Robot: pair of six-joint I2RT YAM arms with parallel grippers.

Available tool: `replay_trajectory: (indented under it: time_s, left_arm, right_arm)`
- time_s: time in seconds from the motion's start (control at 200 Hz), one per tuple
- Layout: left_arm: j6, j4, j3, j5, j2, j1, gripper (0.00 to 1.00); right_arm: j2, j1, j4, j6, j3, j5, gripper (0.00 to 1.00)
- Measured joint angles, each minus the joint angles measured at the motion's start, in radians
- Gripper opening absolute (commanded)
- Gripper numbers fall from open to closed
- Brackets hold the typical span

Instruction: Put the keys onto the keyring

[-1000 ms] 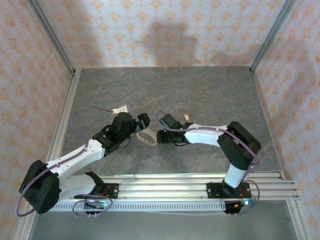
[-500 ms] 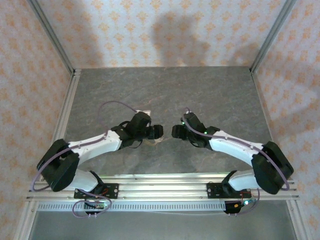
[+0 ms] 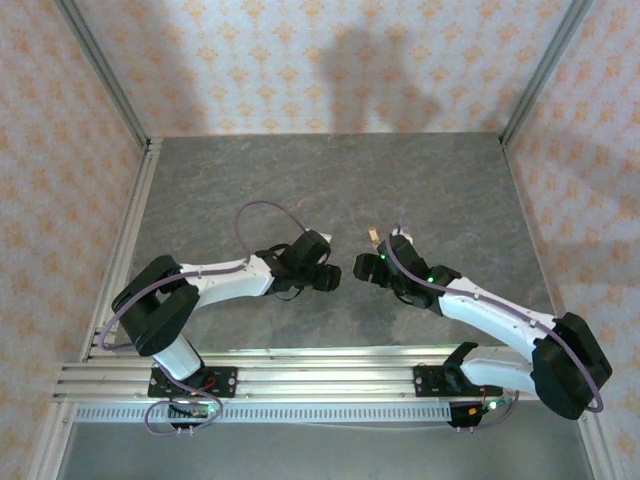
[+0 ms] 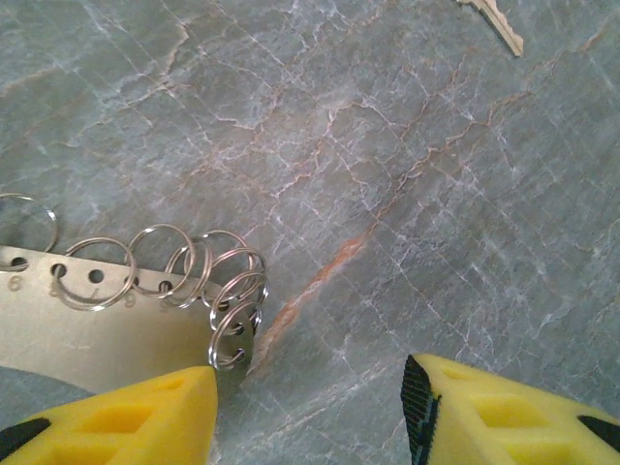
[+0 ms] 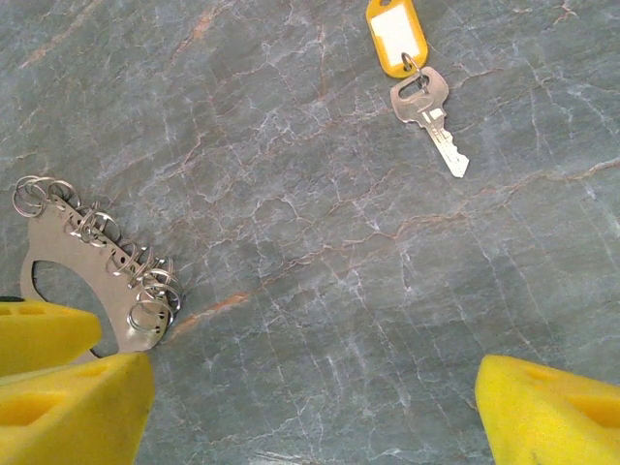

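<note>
Right wrist view: silver key point(image 5: 426, 102) on its yellow tag point(image 5: 395, 34) lies ahead of the wide, empty right fingers point(image 5: 547, 407), blade angled back toward them, so the right arm's nearer. Left fingers point(image 4: 126, 417), apart and empty, sit beside the keyring plate point(image 4: 97, 329) on the bench point(image 4: 387, 194).

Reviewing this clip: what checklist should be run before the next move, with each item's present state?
1. Key lies free and uncovered: ok.
2. Keyring, a ringed metal plate, lies flat and in view: ok.
3. Right pincer open and empty: ok.
4. Left pincer open and empty, beside the keyring's corner: ok.
5. Key threaded onto keyring: not ok; they lie apart.
6. Keyring spread open for threading: not ok.
</note>
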Motion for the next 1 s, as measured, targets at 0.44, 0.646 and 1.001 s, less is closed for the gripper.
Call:
replay_trajectory:
  time_s: [0.44, 0.646, 1.001]
  left_arm:
    - [0.026, 0.001, 0.02, -0.018, 0.056, -0.006, 0.54]
    - [0.027, 0.001, 0.024, -0.039, 0.06, -0.006, 0.53]
    - [0.043, 0.005, 0.028, -0.063, 0.067, -0.006, 0.53]
  right_arm:
    - [-0.018, 0.0, -0.006, 0.006, -0.013, 0.004, 0.86]
    - [-0.018, 0.0, -0.006, 0.006, -0.014, 0.004, 0.86]
    - [-0.018, 0.0, -0.006, 0.006, -0.014, 0.004, 0.86]
